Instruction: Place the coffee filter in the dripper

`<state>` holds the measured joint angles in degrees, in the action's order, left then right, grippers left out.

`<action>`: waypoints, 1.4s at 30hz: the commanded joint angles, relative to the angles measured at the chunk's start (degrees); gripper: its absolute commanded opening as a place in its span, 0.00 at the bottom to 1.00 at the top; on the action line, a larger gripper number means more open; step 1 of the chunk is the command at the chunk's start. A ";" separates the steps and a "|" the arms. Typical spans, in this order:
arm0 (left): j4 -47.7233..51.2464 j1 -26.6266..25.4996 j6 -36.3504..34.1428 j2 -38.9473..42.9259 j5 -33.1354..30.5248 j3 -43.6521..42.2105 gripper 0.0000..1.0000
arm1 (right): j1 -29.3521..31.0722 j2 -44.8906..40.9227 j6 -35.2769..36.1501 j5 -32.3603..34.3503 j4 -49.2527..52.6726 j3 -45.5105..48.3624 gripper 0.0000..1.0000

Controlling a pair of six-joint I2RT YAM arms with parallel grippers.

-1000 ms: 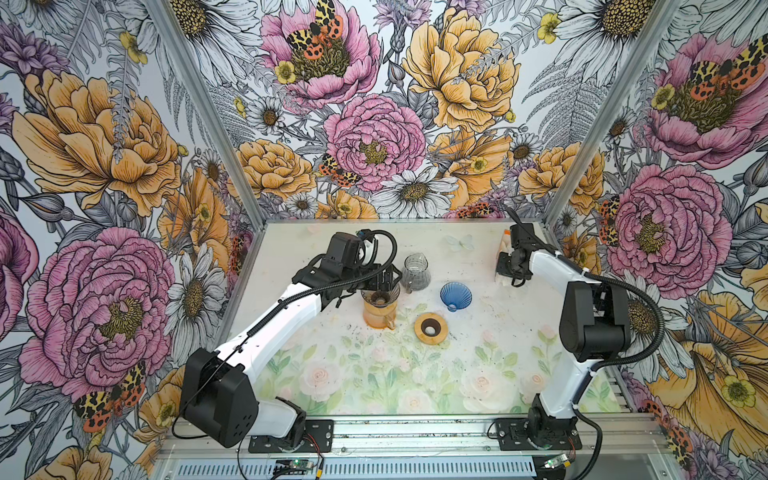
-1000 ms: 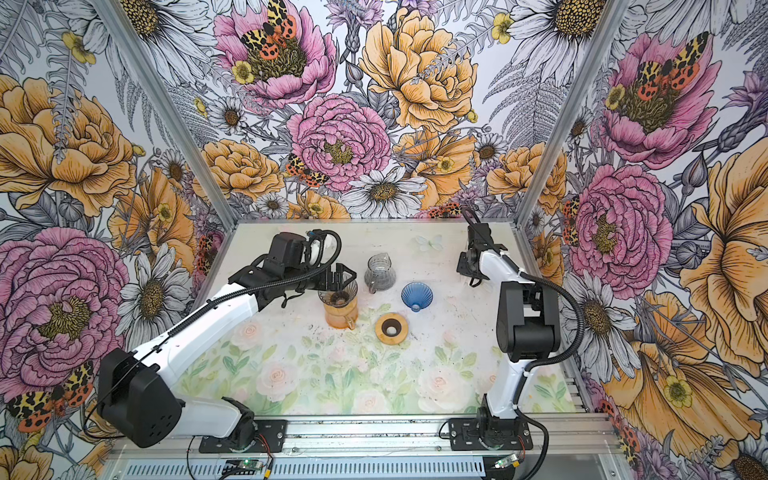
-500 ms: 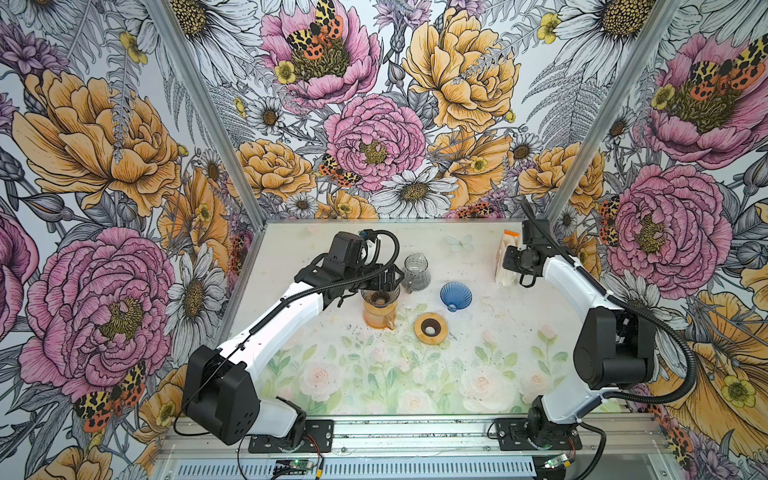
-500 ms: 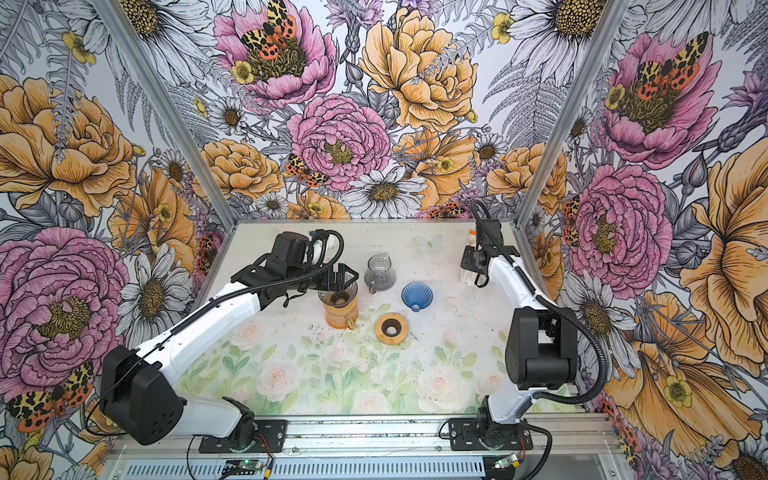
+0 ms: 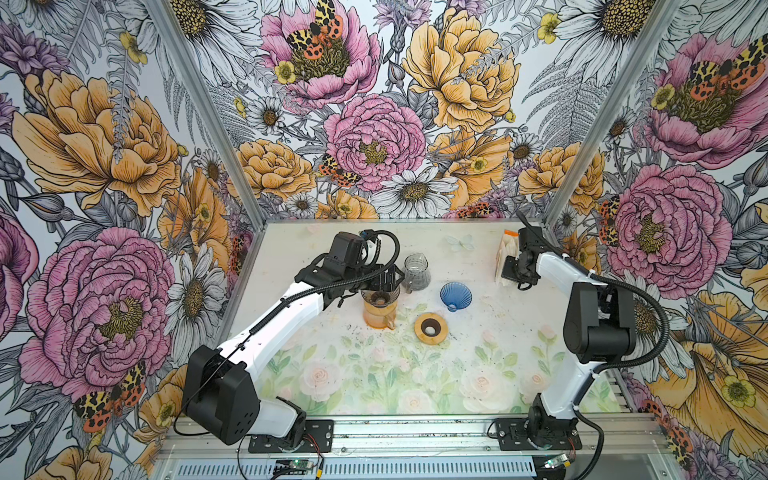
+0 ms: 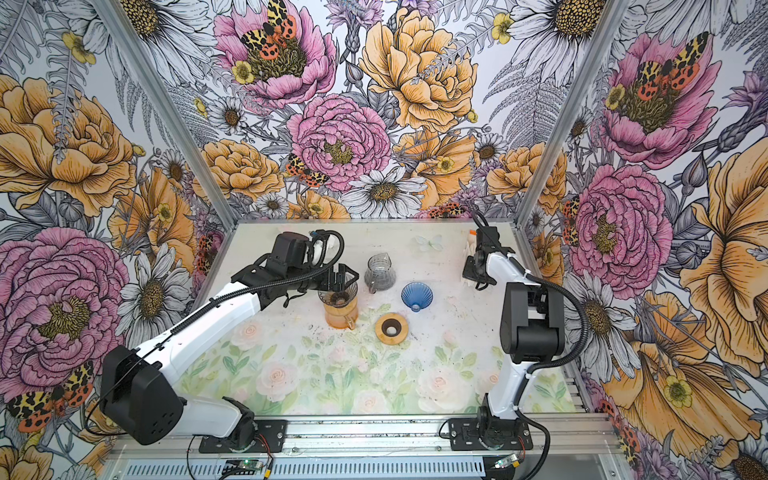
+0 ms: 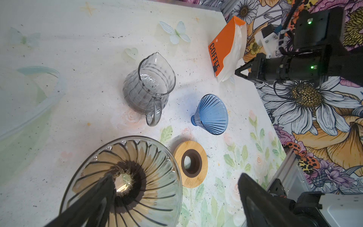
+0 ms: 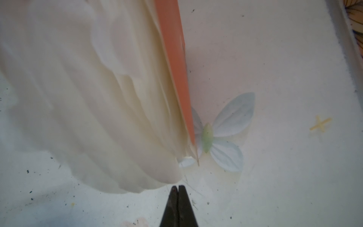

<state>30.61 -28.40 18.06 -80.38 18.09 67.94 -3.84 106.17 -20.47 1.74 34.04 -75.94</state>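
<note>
Coffee filter stack (image 7: pixel 234 53): white papers standing on edge in an orange sleeve (image 7: pixel 221 47) printed COFFEE. It sits at the far right of the table (image 5: pixel 374 374), close to the right wall and well apart from the other glassware.

Right gripper (image 8: pixel 178 189): jaws pressed fully together, tips touching. The tips sit just beside the stack's lower edge. No paper shows between them in the right wrist view, which is soft at close range. A printed butterfly (image 8: pixel 225 133) lies on the tabletop right next to the sleeve's corner.

Clear dripper (image 7: pixel 153 176): upright on an amber carafe (image 5: pixel 377 318), left of the table's centre.

Left gripper (image 5: pixel 385 281): over the clear dripper, jaws spread as wide as they go and holding nothing. In the left wrist view one finger (image 7: pixel 94 194) overlaps the cone's inside and the other finger (image 7: pixel 253 196) stands clear outside the rim. I cannot tell whether the inner finger touches the glass.

Blue dripper (image 7: pixel 213 116): lying on its side on the table, between the carafe and the filter stack.

Wooden ring (image 7: pixel 202 173): flat on the table, near the carafe and the blue dripper.

Grey glass pitcher (image 7: pixel 149 88): upright, just behind the carafe.
</note>
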 commanded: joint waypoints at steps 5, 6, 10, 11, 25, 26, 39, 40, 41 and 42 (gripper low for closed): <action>0.18 -0.57 0.50 -0.89 0.77 1.67 0.99 | -0.20 3.46 0.80 -0.86 -0.29 -5.85 0.00; 0.22 -0.58 0.53 -0.97 0.77 1.76 0.99 | -0.20 3.92 0.82 -0.70 -0.31 -6.36 0.00; 0.25 -0.59 0.58 -1.03 0.82 1.97 0.99 | -0.26 5.50 1.28 0.10 -0.33 -8.09 0.00; 0.27 -0.58 0.58 -1.10 0.74 1.89 0.99 | -0.16 5.92 1.55 0.05 -0.35 -8.61 0.00; 0.19 -1.12 0.56 -1.27 1.13 2.19 0.99 | 0.08 -3.40 0.30 -1.26 -0.20 -2.55 0.11; 0.25 -1.19 0.57 -1.27 1.16 2.17 0.99 | 0.10 -4.97 0.01 -1.09 -0.19 -1.52 0.12; 0.15 -1.74 0.42 -0.83 0.29 1.27 0.99 | 1.00 -16.05 -6.21 -5.73 -15.88 19.24 0.29; 0.20 -1.73 0.30 -0.79 0.28 1.22 0.99 | 1.02 -15.79 -6.59 -6.56 -17.29 20.11 0.29; 0.15 -1.70 0.45 -0.66 0.30 1.08 0.99 | 1.19 -15.33 -6.72 -6.91 -18.47 20.75 0.29; 0.20 -1.76 0.47 -0.48 0.23 1.01 0.99 | 1.41 -14.94 -6.71 -6.80 -19.24 21.00 0.29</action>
<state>30.68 -29.67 18.06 -81.17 18.24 68.36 -3.05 91.39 -25.30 -3.20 22.33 -55.53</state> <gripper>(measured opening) 0.986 0.287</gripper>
